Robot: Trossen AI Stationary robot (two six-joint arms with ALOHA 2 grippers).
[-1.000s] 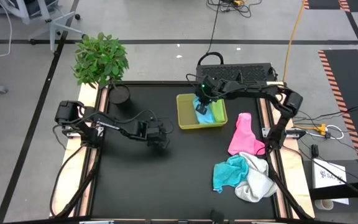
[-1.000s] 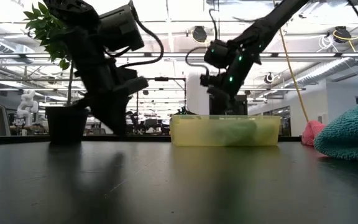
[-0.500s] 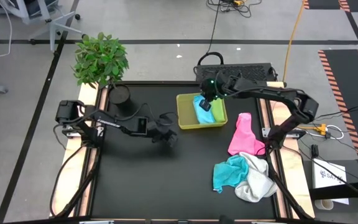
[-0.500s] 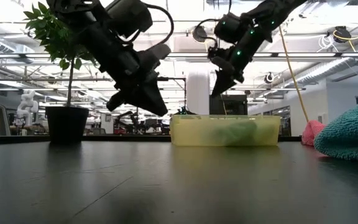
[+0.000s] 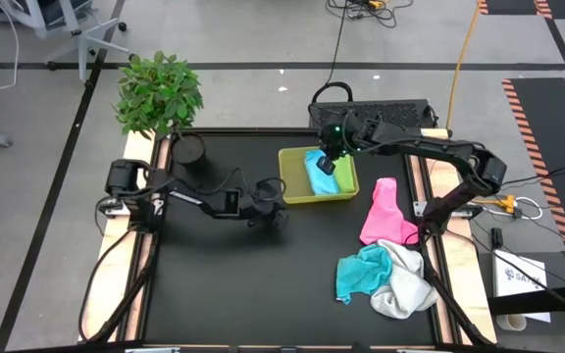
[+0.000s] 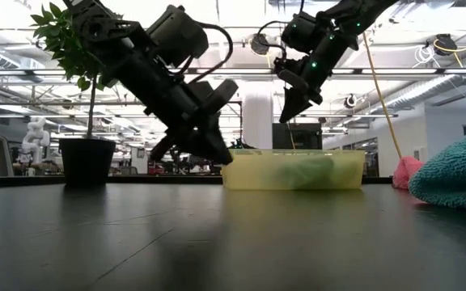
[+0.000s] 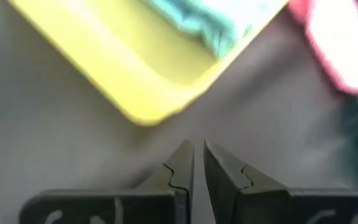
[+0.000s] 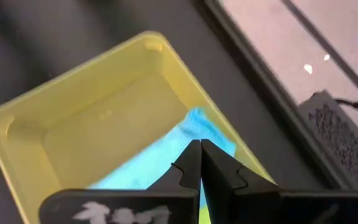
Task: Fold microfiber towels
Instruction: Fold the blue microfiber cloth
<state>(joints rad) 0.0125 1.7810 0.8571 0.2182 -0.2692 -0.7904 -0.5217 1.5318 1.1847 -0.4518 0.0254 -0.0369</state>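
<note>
A yellow-green tray (image 5: 292, 186) stands at the table's far middle. A folded light blue towel (image 5: 320, 176) lies in it, with a lime green one (image 5: 347, 178) showing beside it. My right gripper (image 5: 325, 164) hangs shut above the tray (image 8: 73, 124), clear of the blue towel (image 8: 166, 155). My left gripper (image 5: 276, 205) is shut, slanting down just short of the tray's near left corner (image 7: 143, 115). A pink towel (image 5: 381, 211), a teal one (image 5: 361, 270) and a white one (image 5: 405, 286) lie at the right.
A potted plant (image 5: 160, 93) and its dark pot (image 5: 188, 149) stand at the far left corner. A dark box (image 5: 381, 116) sits behind the table's far edge. The teal towel (image 6: 459, 166) bulks at the right in the low view.
My right gripper has risen out of the tray, staying shut, and the light blue towel stays in the tray. My left gripper has moved toward the table's right edge, up to the tray's corner, and has tipped from steeply downward to a flatter slant.
</note>
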